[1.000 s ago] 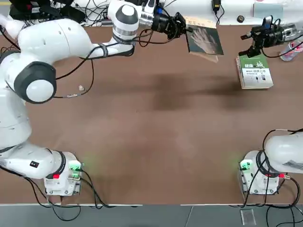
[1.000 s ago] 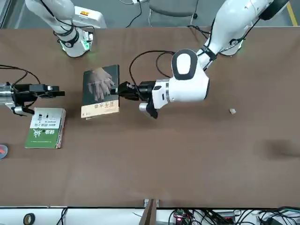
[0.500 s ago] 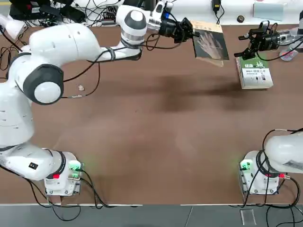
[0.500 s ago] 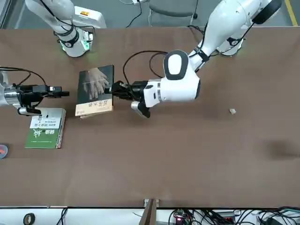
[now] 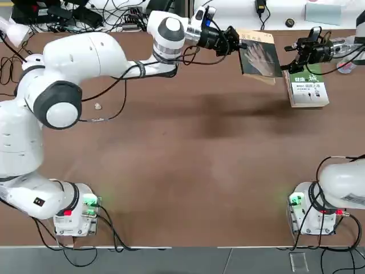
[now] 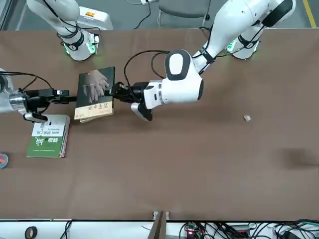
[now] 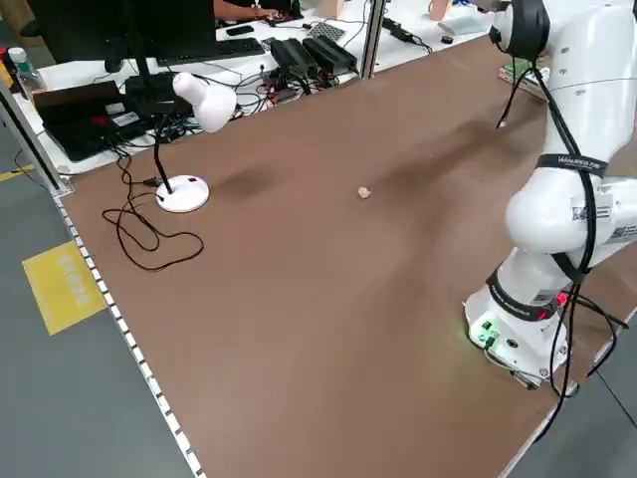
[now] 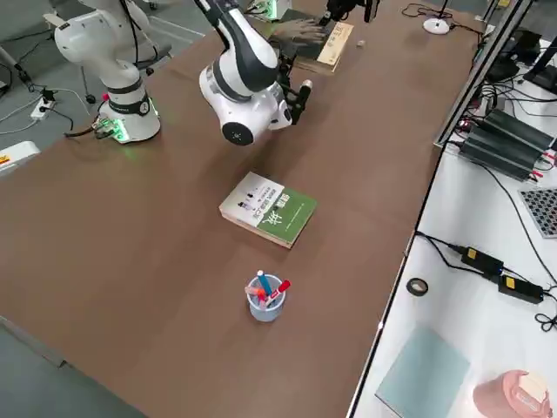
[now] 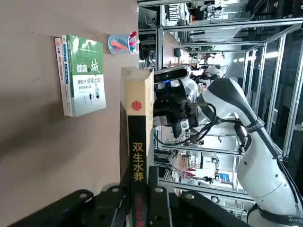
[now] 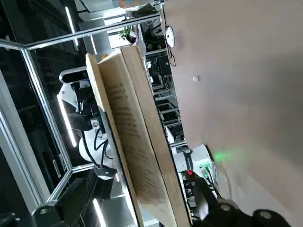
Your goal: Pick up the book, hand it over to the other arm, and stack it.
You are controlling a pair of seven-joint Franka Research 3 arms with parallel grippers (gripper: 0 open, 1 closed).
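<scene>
The book [image 5: 261, 54] hangs in the air above the tabletop [image 5: 188, 148], just beside the green-and-white book [image 5: 308, 87] and on the side of it toward the left arm. The left hand [image 5: 234, 42] is clenched on the book's spine edge, holding it out level with the cover up; the left wrist view shows the spine [image 9: 138, 156] pinched between the two fingers. The right hand [image 5: 300, 53] hovers over the near edge of the green-and-white book, pointed at the held book's free edge. In the right wrist view that page edge [image 10: 137, 142] sits between its spread fingers, so it looks released and ready to take hold, though I cannot tell whether a finger already touches the pages.

The step in hand seems to be the handover itself, with stacking onto the green-and-white book to follow.

What could go wrong from here:
- The book is thin and gripped at one edge only, so the free side may sag or fan open, and the right hand could close on the cover or a few pages alone
- If the left hand lets go before the right hand has a firm pinch, the book would drop onto the tabletop or land crooked across the green-and-white book
- The right hand sits high over the green-and-white book, so a small downward drift would not nudge it out of place
- The pen cup [image 8: 266, 296] stands well apart from that book and seems no hazard
</scene>
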